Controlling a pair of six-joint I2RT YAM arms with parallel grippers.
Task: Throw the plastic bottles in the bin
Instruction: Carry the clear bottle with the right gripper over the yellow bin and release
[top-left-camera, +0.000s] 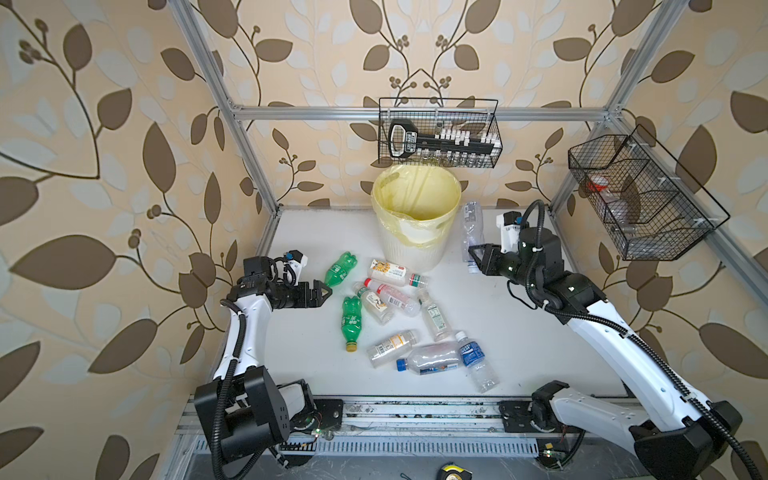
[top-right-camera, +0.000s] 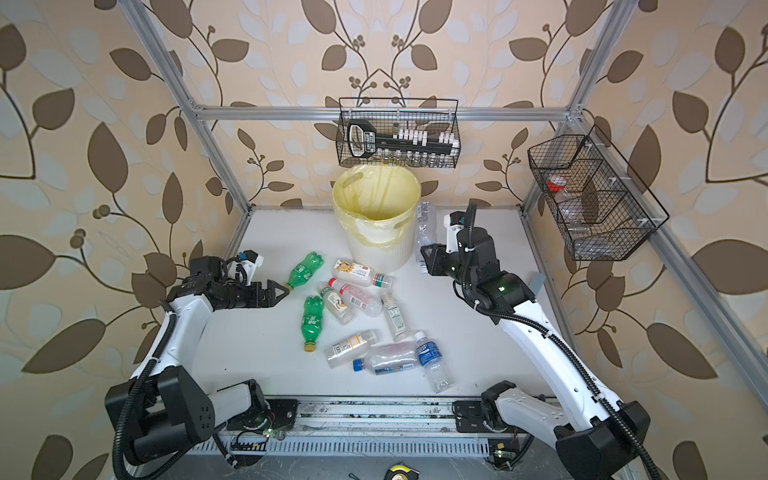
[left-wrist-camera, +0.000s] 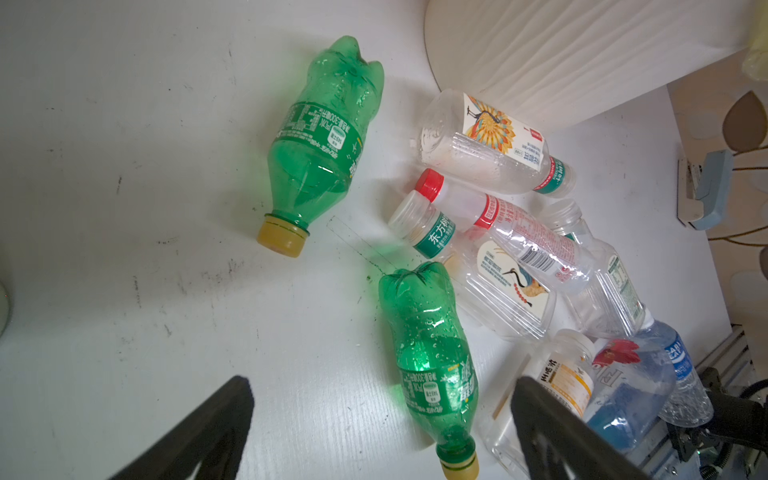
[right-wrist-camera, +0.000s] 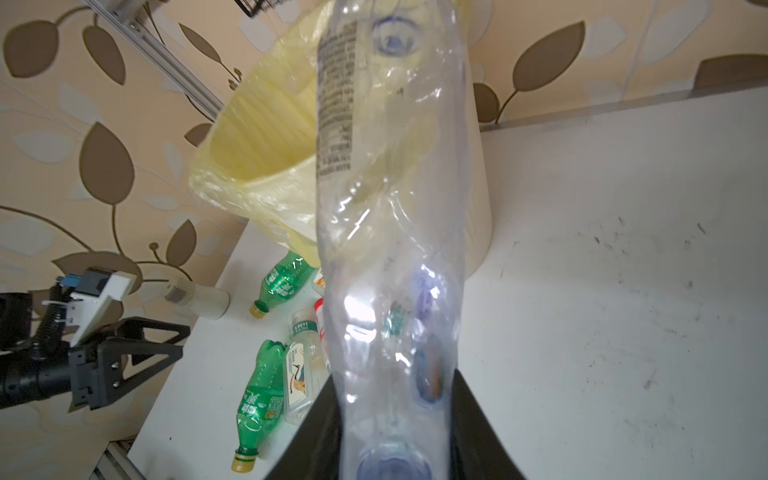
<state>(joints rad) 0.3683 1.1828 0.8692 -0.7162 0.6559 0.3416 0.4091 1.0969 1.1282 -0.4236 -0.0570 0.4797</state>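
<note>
Bottles are found in two places. One clear bottle (top-left-camera: 473, 226), crumpled, is gripped near its cap end by the right tool (top-left-camera: 474, 258), whose jaws are closed on it, and is held off the table (top-left-camera: 299, 357) just beside the bin (top-left-camera: 409, 253). The other bottles (top-left-camera: 399, 299) are scattered on their sides on the table in front of the bin. The left tool (top-left-camera: 327, 291) is spread wide and empty, poised near the yellow cap of a green bottle (top-left-camera: 340, 269).
</note>
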